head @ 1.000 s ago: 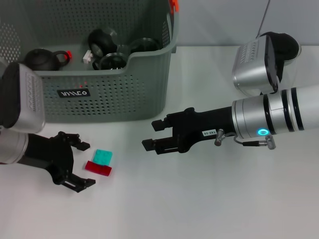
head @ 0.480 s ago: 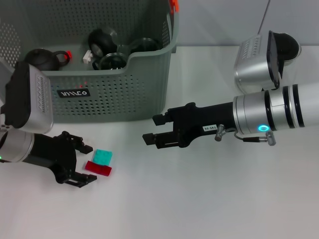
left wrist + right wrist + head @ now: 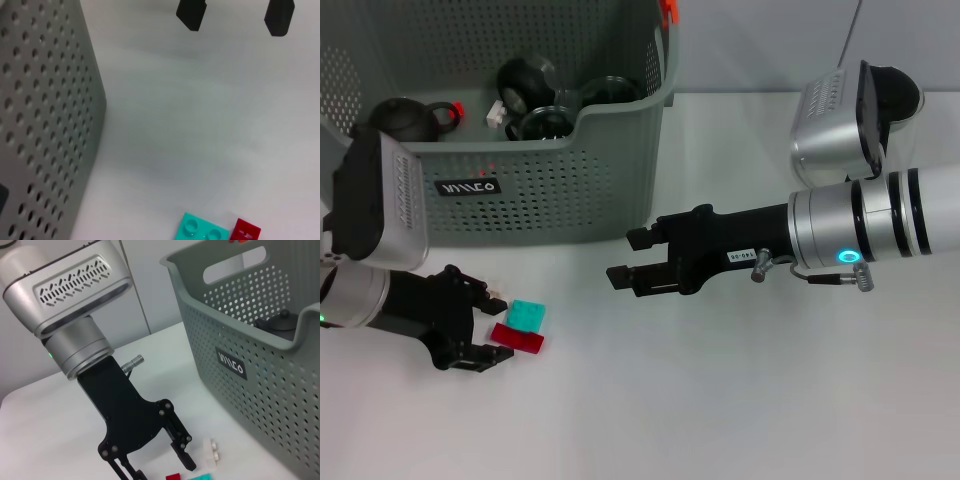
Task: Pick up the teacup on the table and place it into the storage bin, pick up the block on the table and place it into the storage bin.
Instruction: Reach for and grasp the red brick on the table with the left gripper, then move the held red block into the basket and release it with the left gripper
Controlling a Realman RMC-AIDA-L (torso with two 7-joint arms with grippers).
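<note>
Two blocks lie side by side on the white table: a teal block (image 3: 527, 314) (image 3: 202, 231) and a flat red block (image 3: 517, 339) (image 3: 246, 231). My left gripper (image 3: 492, 330) (image 3: 156, 465) is low over the table, open, with its fingertips just short of the blocks. The storage bin (image 3: 570, 175) (image 3: 250, 335) (image 3: 45, 125) stands behind them, holding a black teapot (image 3: 405, 118) and dark cups (image 3: 538, 124). A dark teacup shows on the table, partly hidden behind my right arm. My right gripper (image 3: 628, 260) (image 3: 234, 15) hovers open and empty right of the bin.
An orange tab (image 3: 668, 10) marks the bin's far rim and a black label (image 3: 468, 187) its front wall. In the right wrist view, a small white piece (image 3: 213, 452) lies by the blocks. Bare white table stretches in front of and right of the blocks.
My left gripper has turned, slid toward the blocks and narrowed its jaws. My right gripper has shifted slightly up and toward the bin. The blocks have not moved.
</note>
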